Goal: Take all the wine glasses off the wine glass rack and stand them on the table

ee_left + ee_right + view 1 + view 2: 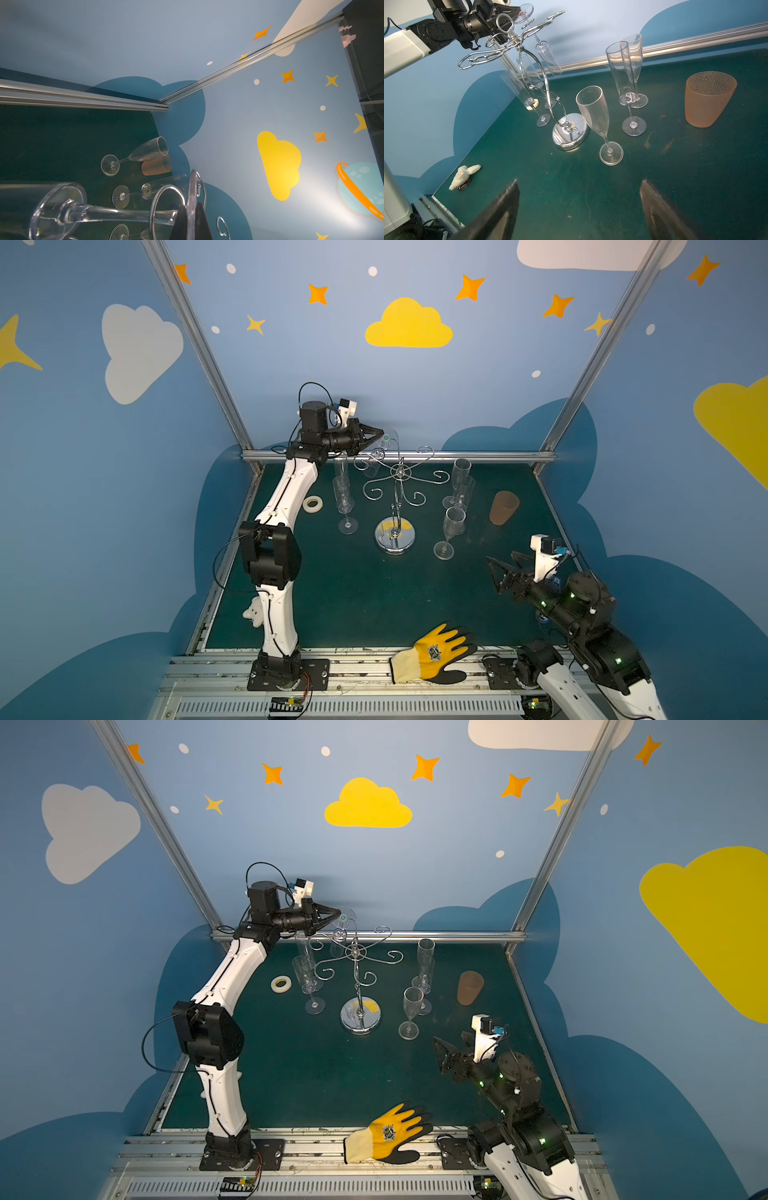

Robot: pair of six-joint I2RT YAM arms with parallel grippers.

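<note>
Now left end effector clamps wine glass; right end effector gapes empty.

No legible text, number or brand found. Yellow-and-black fabric work glove: black emblem on its back, too small to read. Clear stemmed wine glass: small red-and-white sticker on its round foot, lettering unreadable.
</note>
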